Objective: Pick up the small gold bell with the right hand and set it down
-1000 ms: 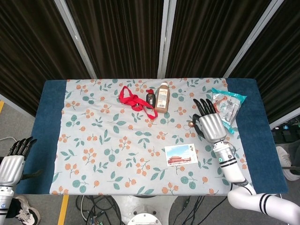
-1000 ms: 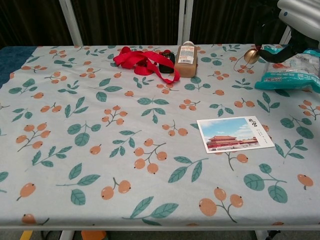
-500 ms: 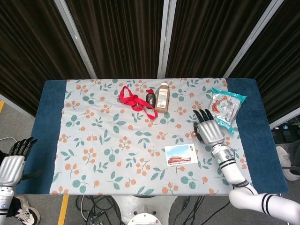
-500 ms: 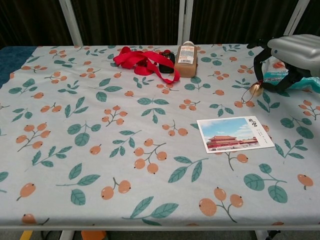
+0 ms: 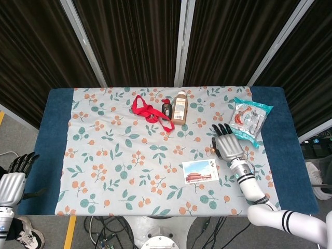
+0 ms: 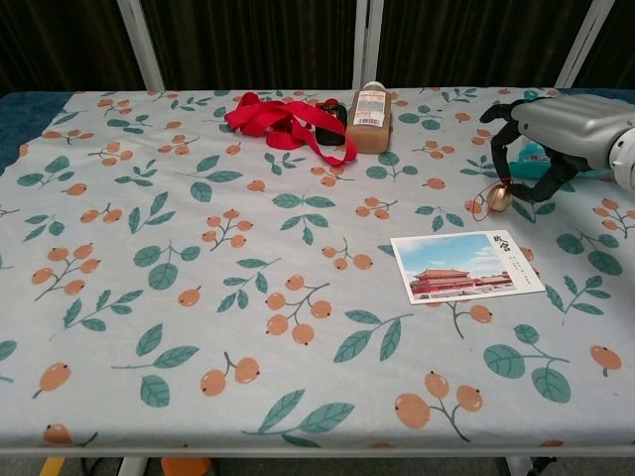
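Note:
The small gold bell hangs by its thin red cord from the fingertips of my right hand, low over the floral cloth just beyond the postcard. I cannot tell whether the bell touches the cloth. In the head view the right hand lies palm down at the table's right side, and the bell shows as a small glint at its left edge. My left hand hangs off the table at the lower left, fingers apart and holding nothing.
A red ribbon, a small black item and a brown bottle sit at the back centre. A teal snack packet lies at the right, just beyond the right hand. The postcard is to the hand's front left.
The right hand has come down and toward the front with the bell, from high near the snack packet to just above the cloth by the postcard. The left hand barely moved.

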Controlling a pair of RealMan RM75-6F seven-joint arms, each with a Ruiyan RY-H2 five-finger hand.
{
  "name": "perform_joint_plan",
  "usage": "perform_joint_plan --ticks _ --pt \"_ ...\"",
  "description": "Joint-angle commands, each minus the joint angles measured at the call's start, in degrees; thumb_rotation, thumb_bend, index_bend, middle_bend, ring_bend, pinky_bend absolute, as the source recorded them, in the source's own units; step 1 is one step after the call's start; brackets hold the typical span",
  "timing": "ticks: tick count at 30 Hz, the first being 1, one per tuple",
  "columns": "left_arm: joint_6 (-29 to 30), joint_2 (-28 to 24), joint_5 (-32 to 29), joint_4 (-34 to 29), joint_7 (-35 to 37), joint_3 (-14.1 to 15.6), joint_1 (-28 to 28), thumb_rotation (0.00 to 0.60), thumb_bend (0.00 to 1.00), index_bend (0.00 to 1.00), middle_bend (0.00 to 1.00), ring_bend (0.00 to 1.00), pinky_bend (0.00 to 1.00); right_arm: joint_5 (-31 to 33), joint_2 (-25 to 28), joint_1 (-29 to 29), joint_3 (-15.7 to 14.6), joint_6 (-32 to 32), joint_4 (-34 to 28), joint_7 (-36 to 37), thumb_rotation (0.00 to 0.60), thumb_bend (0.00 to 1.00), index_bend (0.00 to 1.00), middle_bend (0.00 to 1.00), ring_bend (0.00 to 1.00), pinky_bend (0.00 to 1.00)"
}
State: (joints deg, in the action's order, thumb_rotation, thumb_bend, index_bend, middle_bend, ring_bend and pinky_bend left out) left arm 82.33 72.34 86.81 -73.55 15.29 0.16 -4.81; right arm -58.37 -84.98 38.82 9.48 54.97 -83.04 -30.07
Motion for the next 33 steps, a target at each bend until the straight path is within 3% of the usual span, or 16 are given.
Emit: perform_joint_plan --ticks 1,8,11,15,19,20,21,26,30,33 --pt "0.0 0.0 0.0 0.1 0.1 0.0 0.0 0.600 0.05 0.08 0.05 0.00 0.05 0.7 -0.3 0.3 -0.2 -0.2 0.5 -0.6 0.600 0.36 0.80 0.09 0.00 0.00" --pt "0.0 0.1 0.0 0.3 0.3 0.0 0.0 0.600 0.05 0.08 0.05 0.00 0.05 2.2 -0.7 0.6 -0.3 -0.2 1.4 -0.8 0.600 0.32 0.77 0.09 0.00 0.00" --pt "0.0 0.1 0.0 0.3 0.3 0.0 0.0 0.600 0.05 0.09 0.05 0.00 0.05 2.9 -0.4 0.7 -0.5 -0.5 1.2 -1.1 0.600 0.27 0.70 0.08 0.00 0.00" --pt "0.0 0.1 0.1 0.2 0.2 0.0 0.0 0.600 0.05 0.09 0.05 0.00 0.05 4.6 0.1 0.9 -0.8 -1.0 0.4 -2.1 0.600 0.16 0.47 0.04 0.00 0.00" --pt "0.0 0.0 0.1 0.0 0.0 -0.1 0.0 0.600 0.05 0.09 0.05 0.00 0.05 5.3 0.6 0.8 -0.7 -0.3 -0.5 -2.1 0.600 0.02 0.08 0.00 0.00 0.00" --pt "0.0 0.0 0.1 0.0 0.0 -0.1 0.0 0.600 0.05 0.09 0.05 0.00 0.05 4.9 0.8 0.7 -0.5 0.3 -0.9 -1.7 0.600 0.01 0.05 0.00 0.00 0.00" --pt "0.1 -0.1 0.1 -0.1 -0.1 -0.1 0.0 0.600 0.05 0.09 0.05 0.00 0.05 4.0 1.2 0.4 -0.3 1.4 -1.5 -1.1 0.600 0.00 0.01 0.00 0.00 0.00" --pt "0.6 -0.2 0.2 -0.7 -0.5 -0.2 0.1 0.600 0.05 0.08 0.05 0.00 0.05 -5.2 4.7 -4.1 -1.5 11.0 -6.1 3.4 0.600 0.00 0.00 0.00 0.00 0.00" --pt "1.3 -0.5 0.5 -1.7 -1.2 -0.3 0.1 0.600 0.05 0.09 0.05 0.00 0.05 -16.3 8.7 -11.8 -5.4 24.5 -9.0 8.1 0.600 0.00 0.00 0.00 0.00 0.00" --pt "2.4 -0.4 0.9 -2.4 -2.0 -0.6 0.3 0.600 0.05 0.09 0.05 0.00 0.05 -23.0 9.9 -17.9 -8.7 34.2 -7.1 10.9 0.600 0.00 0.00 0.00 0.00 0.00"
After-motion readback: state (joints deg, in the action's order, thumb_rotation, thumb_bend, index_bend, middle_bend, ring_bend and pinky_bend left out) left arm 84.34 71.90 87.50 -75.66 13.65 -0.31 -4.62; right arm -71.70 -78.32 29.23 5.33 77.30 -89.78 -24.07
